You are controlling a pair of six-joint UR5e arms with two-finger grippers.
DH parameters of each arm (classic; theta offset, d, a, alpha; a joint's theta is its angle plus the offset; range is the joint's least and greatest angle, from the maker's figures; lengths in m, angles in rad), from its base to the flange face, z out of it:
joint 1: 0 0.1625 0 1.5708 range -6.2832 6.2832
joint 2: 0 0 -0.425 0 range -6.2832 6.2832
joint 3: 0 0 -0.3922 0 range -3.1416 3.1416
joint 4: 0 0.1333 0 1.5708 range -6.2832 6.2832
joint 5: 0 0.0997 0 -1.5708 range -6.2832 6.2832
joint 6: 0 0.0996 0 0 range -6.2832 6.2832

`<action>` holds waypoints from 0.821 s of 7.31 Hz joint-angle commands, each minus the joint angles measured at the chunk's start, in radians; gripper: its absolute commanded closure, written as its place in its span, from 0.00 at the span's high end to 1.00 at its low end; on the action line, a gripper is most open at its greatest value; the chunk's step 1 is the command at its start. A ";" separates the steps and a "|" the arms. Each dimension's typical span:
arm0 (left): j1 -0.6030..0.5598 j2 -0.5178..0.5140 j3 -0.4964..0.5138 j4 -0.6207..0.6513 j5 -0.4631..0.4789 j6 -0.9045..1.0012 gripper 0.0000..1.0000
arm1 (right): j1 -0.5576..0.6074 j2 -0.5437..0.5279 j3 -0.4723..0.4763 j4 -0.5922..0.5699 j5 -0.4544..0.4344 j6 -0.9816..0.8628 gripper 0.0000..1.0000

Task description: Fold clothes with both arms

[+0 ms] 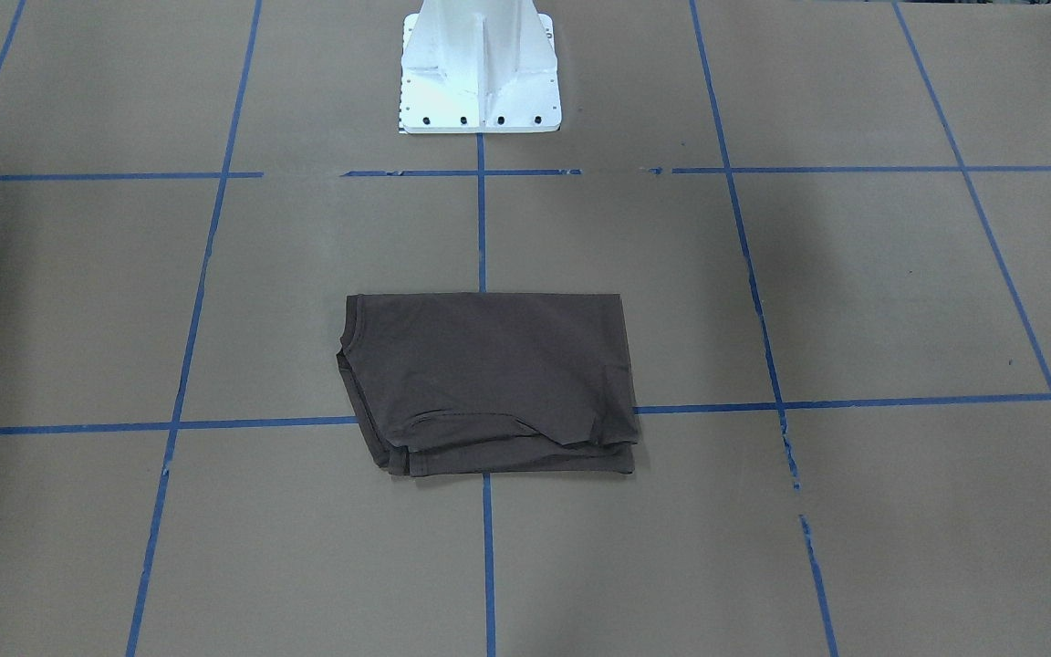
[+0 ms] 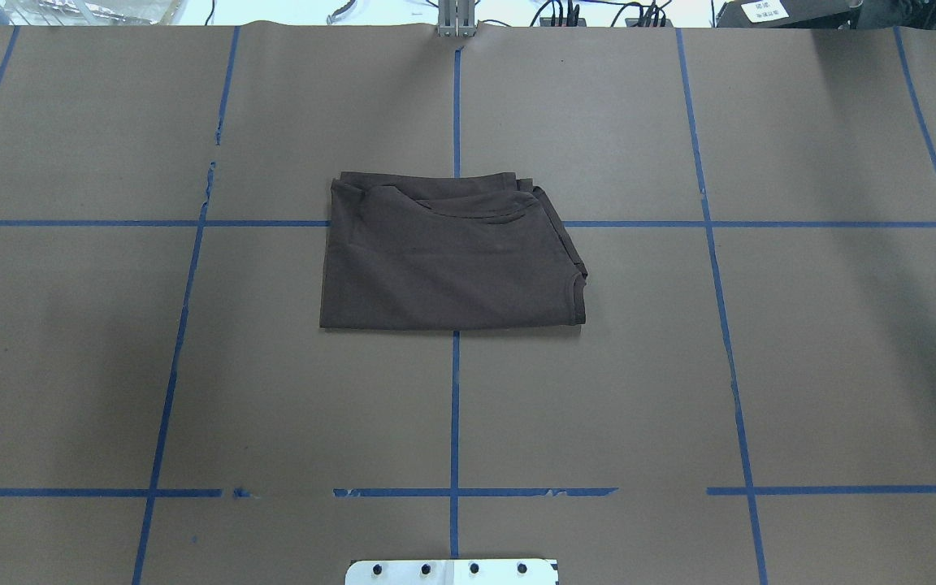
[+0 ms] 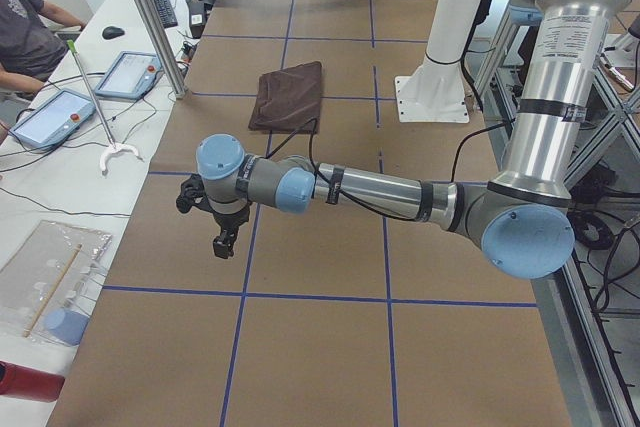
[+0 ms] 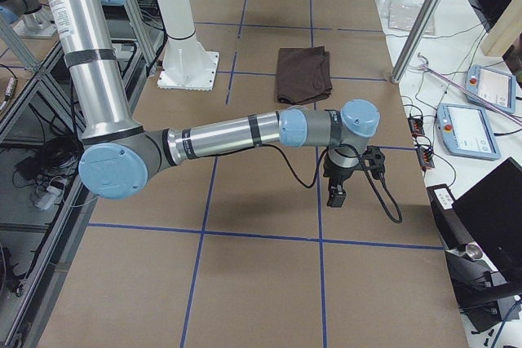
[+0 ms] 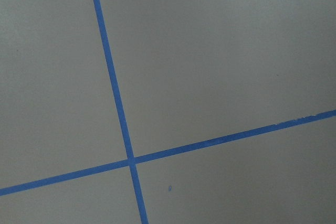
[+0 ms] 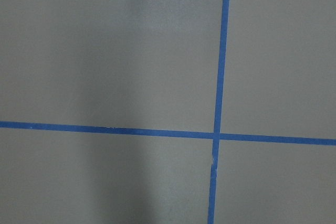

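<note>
Left arm pose: the left arm is seen only from the table's left end. Its upper part stands upright, the elbow is bent, and the forearm reaches about level out over the table, away from the robot. The wrist turns downward.

Right arm pose: the right arm has a mirrored shape in the view from the right end. The forearm is stretched level and the wrist is bent down.

T-shirt place: the T-shirt lies folded flat in the middle of the table, on the centre blue tape line, in front of the white pedestal. It is well apart from both arms.

T-shirt direction: its long axis runs from side to side before the robot. The smooth folded edge faces the robot. The layered edges and a curved hem face the far side.

Left gripper: the left gripper points down above the brown paper, near a blue line. One cannot tell how far its fingers are spread.

Right gripper: the right gripper also points down over the paper. Its opening cannot be told either.

Wrist cameras: both show only paper and crossing tape.
</note>
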 commanded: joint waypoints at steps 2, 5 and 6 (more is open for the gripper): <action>-0.002 0.013 -0.042 0.050 0.015 0.004 1.00 | 0.000 -0.003 0.000 -0.001 0.004 -0.001 1.00; -0.003 0.018 -0.045 0.147 0.018 0.007 1.00 | 0.000 -0.005 0.001 0.002 0.004 -0.001 1.00; -0.002 0.017 -0.042 0.146 0.018 0.005 1.00 | 0.000 -0.005 0.001 0.004 0.004 -0.001 1.00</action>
